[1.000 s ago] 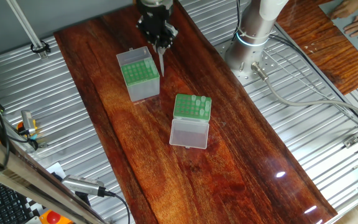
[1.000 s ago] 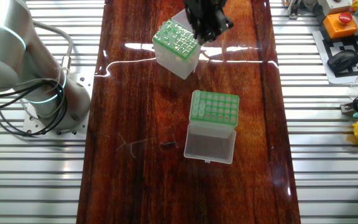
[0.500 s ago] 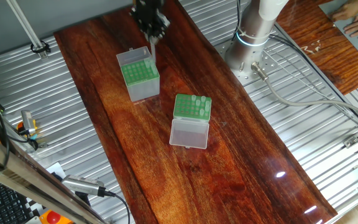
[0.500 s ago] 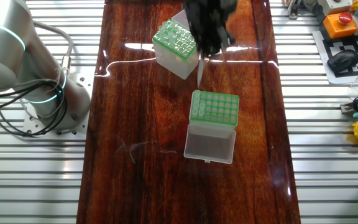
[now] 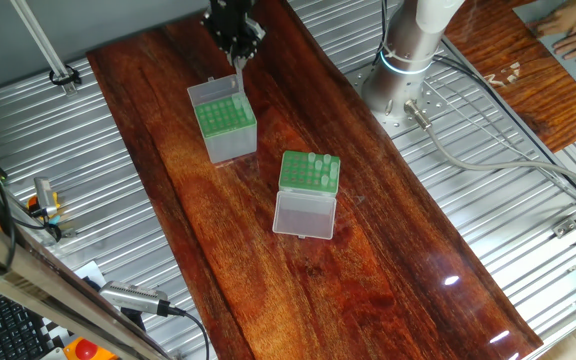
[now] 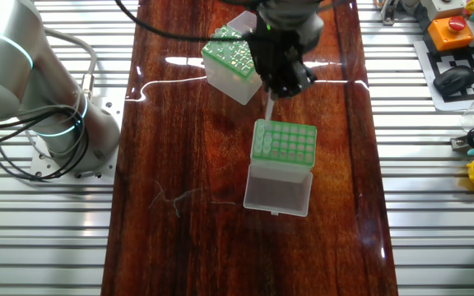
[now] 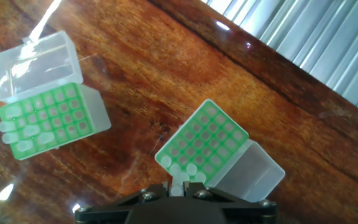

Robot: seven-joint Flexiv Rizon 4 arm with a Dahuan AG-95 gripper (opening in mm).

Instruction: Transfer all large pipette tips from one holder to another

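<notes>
My gripper is shut on a large pipette tip that hangs point down. The tip's point is at a corner of the green rack of the grey-sided holder; I cannot tell whether it is in a hole. In the hand view the tip shows end-on between the fingers, beside a few tips that stand in that corner. The whitish holder keeps several tips along one edge.
The grey holder's lid lies open. The whitish holder's clear lid hangs open from the holder's top edge. The robot base stands on the ribbed metal beside the table.
The gripper has carried the tip a short way sideways to the corner of the grey holder's rack, where it now hangs.
</notes>
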